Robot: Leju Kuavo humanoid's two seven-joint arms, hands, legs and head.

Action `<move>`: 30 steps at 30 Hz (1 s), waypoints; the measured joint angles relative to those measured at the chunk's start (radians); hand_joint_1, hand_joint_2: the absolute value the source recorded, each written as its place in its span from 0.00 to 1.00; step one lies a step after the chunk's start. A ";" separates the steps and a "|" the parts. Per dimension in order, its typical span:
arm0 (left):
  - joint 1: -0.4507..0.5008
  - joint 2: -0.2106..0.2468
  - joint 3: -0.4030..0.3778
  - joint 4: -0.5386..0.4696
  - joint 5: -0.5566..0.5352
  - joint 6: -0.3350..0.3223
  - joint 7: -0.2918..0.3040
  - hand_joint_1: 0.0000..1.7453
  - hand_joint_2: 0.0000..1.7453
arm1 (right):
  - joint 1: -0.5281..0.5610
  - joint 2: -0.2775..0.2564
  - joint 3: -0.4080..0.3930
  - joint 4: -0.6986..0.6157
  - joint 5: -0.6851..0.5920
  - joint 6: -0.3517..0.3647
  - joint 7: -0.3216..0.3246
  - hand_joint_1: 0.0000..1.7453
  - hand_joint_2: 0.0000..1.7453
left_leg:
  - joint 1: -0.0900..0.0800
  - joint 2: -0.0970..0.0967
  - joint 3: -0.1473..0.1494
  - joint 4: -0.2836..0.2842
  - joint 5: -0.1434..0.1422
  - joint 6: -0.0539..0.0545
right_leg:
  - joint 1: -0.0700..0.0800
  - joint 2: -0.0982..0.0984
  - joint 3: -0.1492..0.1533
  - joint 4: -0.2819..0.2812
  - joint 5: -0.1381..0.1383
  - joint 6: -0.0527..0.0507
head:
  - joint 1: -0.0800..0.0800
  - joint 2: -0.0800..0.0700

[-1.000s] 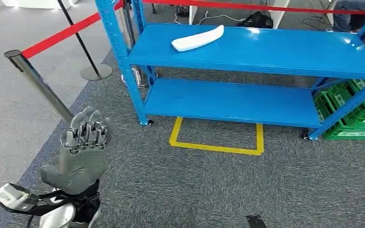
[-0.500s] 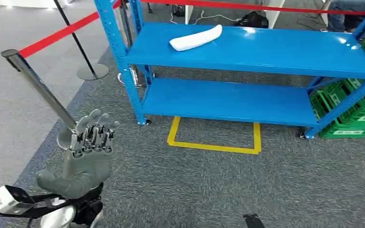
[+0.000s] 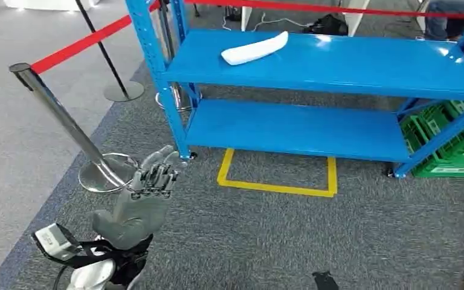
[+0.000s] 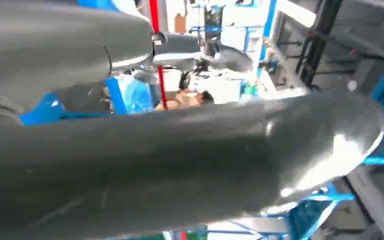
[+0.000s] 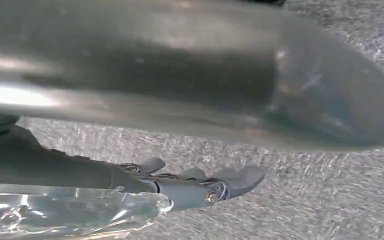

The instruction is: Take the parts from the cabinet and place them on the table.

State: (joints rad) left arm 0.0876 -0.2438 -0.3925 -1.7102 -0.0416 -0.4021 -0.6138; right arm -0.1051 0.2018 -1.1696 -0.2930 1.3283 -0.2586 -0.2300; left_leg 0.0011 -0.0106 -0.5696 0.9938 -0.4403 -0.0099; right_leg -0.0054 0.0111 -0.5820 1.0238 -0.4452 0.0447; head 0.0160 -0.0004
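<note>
Blue steel makes up the cabinet (image 3: 314, 60), a two-shelf rack seen in the head view standing on grey carpet (image 3: 266, 241). A white curved part (image 3: 255, 48) lies on its upper shelf, toward the left end. The left hand (image 3: 142, 199) is raised over the carpet in front of the rack's left post, palm up, fingers spread and holding nothing, well apart from the part. Beside it stands a chrome stanchion (image 3: 66, 124) carrying a red belt (image 3: 78, 43). A yellow taped rectangle (image 3: 277, 175) marks the floor before the lower shelf, and green crates (image 3: 453, 145) sit at the rack's right end.

In the left wrist view, the left hand's thick grey thumb (image 4: 190, 160) blurs across the frame, with blue rack parts behind; nothing lies in the hand.

In the right wrist view, the right hand (image 5: 200, 187) hangs over the carpet, dark fingers (image 5: 240, 177) extended and loose, grasping nothing.
</note>
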 joint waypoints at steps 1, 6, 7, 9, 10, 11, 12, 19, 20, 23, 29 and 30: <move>-0.001 0.000 -0.001 0.003 0.000 0.000 0.000 0.00 0.00 | 0.001 0.000 -0.001 0.000 -0.002 0.001 -0.003 0.00 0.00 | 0.001 0.000 0.000 -0.001 0.000 -0.006 | 0.000 0.000 -0.001 -0.002 0.002 -0.007 | 0.000 0.000; -0.002 0.003 -0.004 0.011 0.001 -0.005 -0.006 0.00 0.00 | -0.002 -0.001 -0.002 0.000 -0.026 0.072 -0.096 0.00 0.00 | 0.004 0.002 -0.123 0.261 -0.139 -0.028 | -0.008 -0.004 0.000 -0.007 0.006 -0.026 | -0.009 0.000; -0.003 0.003 -0.003 0.013 0.001 -0.005 -0.007 0.00 0.00 | -0.001 -0.001 -0.002 0.000 -0.028 0.082 -0.101 0.00 0.00 | 0.004 0.002 -0.151 0.314 -0.151 -0.028 | -0.008 -0.005 0.000 -0.007 0.006 -0.025 | -0.010 0.000; -0.003 0.003 -0.003 0.016 0.002 -0.005 -0.007 0.00 0.00 | -0.001 -0.001 -0.002 0.000 -0.033 0.091 -0.106 0.00 0.00 | 0.004 0.002 -0.136 0.276 -0.103 -0.026 | -0.009 -0.005 0.001 -0.007 0.006 -0.025 | -0.010 0.000; -0.003 0.003 -0.004 0.016 0.002 -0.006 -0.007 0.00 0.00 | -0.001 -0.001 -0.002 0.000 -0.033 0.092 -0.107 0.00 0.00 | 0.005 0.003 -0.094 0.193 -0.054 -0.024 | -0.009 -0.004 0.003 -0.007 0.006 -0.025 | -0.009 0.000; -0.003 0.003 -0.004 0.016 0.002 -0.006 -0.008 0.00 0.00 | -0.001 -0.001 -0.002 0.000 -0.033 0.092 -0.108 0.00 0.00 | 0.006 0.004 -0.046 0.100 -0.010 -0.023 | -0.010 -0.003 0.005 -0.007 0.005 -0.023 | -0.009 0.000; -0.004 0.003 -0.005 0.016 0.002 -0.006 -0.008 0.00 0.00 | -0.001 -0.001 -0.002 0.000 -0.033 0.092 -0.108 0.00 0.00 | 0.008 0.011 -0.009 0.031 0.006 -0.023 | -0.007 -0.001 0.005 -0.007 0.004 -0.017 | -0.010 0.000; -0.006 0.003 -0.010 0.020 0.002 -0.008 -0.019 0.00 0.00 | -0.001 -0.004 -0.003 0.000 -0.034 0.095 -0.116 0.00 0.00 | 0.008 0.005 -0.003 -0.001 0.000 0.023 | -0.005 -0.004 -0.036 0.067 -0.049 0.018 | 0.002 0.000; -0.006 0.003 -0.011 0.020 0.002 -0.008 -0.021 0.00 0.00 | -0.002 -0.004 -0.003 0.000 -0.034 0.088 -0.113 0.00 0.00 | 0.007 0.006 -0.004 -0.001 0.000 0.025 | -0.006 -0.004 -0.072 0.147 -0.089 0.020 | 0.002 0.000; -0.006 0.003 -0.013 0.021 -0.001 -0.008 -0.024 0.00 0.00 | 0.000 -0.004 -0.005 0.000 -0.040 0.070 -0.100 0.00 0.00 | 0.005 0.005 -0.002 0.000 -0.001 0.027 | -0.005 -0.004 -0.154 0.313 -0.136 0.022 | 0.003 0.000; -0.007 0.003 -0.018 0.021 -0.004 -0.009 -0.024 0.00 0.00 | -0.011 -0.006 -0.005 -0.001 -0.042 0.034 -0.058 0.00 0.00 | -0.006 0.023 0.011 0.005 -0.013 0.009 | 0.002 -0.046 -0.004 -0.001 0.005 0.002 | 0.003 0.000; -0.007 0.003 -0.018 0.021 -0.005 -0.010 -0.024 0.00 0.00 | -0.011 -0.006 -0.005 -0.001 -0.041 0.028 -0.052 0.00 0.00 | -0.005 0.030 0.011 0.001 -0.011 0.005 | 0.004 -0.040 -0.008 0.002 0.006 -0.001 | 0.004 0.000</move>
State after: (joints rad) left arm 0.0802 -0.2411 -0.4101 -1.6896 -0.0462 -0.4120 -0.6378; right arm -0.1162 0.1953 -1.1746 -0.2941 1.2875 -0.2304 -0.2819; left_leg -0.0043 0.0194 -0.5589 0.9947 -0.4513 -0.0045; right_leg -0.0009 -0.0293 -0.5904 1.0263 -0.4393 0.0433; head 0.0198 -0.0004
